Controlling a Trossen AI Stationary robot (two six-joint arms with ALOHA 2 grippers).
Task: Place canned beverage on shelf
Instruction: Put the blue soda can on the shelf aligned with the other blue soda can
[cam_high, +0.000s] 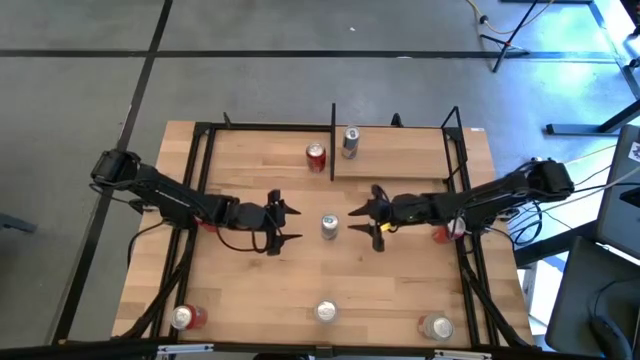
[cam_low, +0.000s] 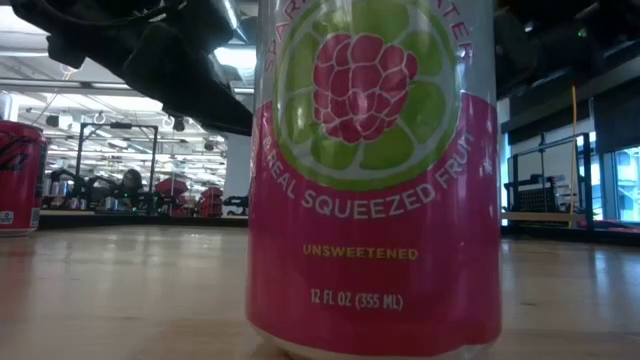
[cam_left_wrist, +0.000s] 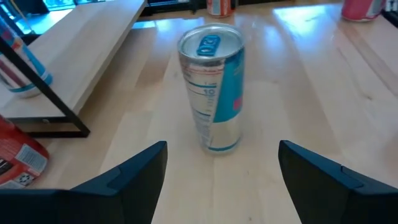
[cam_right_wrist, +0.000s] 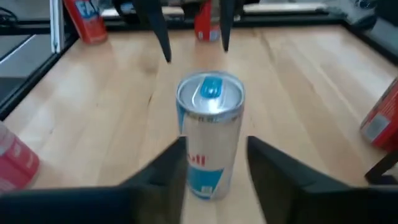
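A slim silver-and-blue can stands upright near the middle of the wooden surface, between the two hands and apart from both. The left hand sits just to one side of it with its fingers spread wide, the can in front of the gap and not touched. The right hand faces it from the other side, fingers also apart, their tips close by the can's sides in the right wrist view without gripping it. On the shelf at the far edge stands a silver can; a red can stands just beside the shelf's black upright. A pink raspberry-lime can fills the low view.
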